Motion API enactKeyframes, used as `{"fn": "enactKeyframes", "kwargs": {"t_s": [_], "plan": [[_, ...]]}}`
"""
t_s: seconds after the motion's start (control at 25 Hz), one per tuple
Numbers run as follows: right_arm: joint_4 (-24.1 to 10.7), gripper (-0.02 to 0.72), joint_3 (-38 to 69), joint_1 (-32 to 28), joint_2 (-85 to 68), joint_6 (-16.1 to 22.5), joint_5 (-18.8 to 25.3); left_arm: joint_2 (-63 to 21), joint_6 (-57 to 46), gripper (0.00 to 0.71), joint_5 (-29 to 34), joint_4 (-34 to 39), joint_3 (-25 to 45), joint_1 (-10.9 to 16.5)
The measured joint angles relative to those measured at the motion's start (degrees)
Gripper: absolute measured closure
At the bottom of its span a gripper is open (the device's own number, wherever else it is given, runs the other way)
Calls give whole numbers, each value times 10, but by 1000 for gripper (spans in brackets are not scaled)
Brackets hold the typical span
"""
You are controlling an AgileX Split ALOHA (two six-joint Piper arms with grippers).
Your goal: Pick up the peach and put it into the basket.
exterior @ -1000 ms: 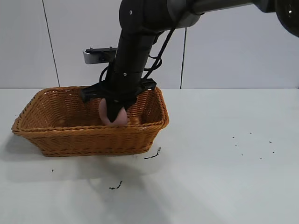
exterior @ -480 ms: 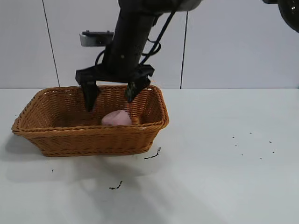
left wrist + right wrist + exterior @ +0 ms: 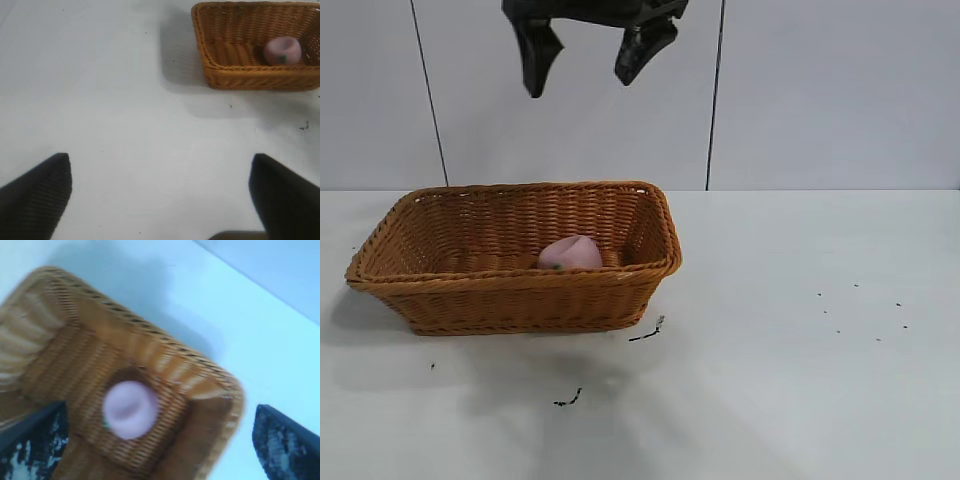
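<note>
The pale pink peach (image 3: 570, 253) lies inside the orange-brown wicker basket (image 3: 510, 300), toward its right end, resting on the floor. My right gripper (image 3: 582, 70) is open and empty, high above the basket at the top of the exterior view. In the right wrist view the peach (image 3: 130, 409) sits in the basket (image 3: 220, 390) below my right gripper (image 3: 157, 450), with the fingers (image 3: 287, 447) spread wide. My left gripper (image 3: 160, 200) is open and empty over bare table, far from the basket (image 3: 250, 77) and the peach (image 3: 282, 50).
The basket stands at the left of the white table (image 3: 800, 400). Small black scraps (image 3: 645, 333) lie in front of the basket and dark specks (image 3: 860, 310) at the right. A pale wall stands behind.
My right gripper opened and let go of the peach, which dropped onto the basket floor. The gripper then rose straight up, well above the basket.
</note>
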Motion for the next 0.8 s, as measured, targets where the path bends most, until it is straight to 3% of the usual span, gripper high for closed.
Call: {"fn": "enactKeyframes", "kwargs": {"t_s": [0.48,0.8], "plan": [[3,8,7,-237,0,13,0,0,0,17,0,0,0,0],[13,8,60,-275,-35,13,0,0,0,17,0,0,0,0]]}}
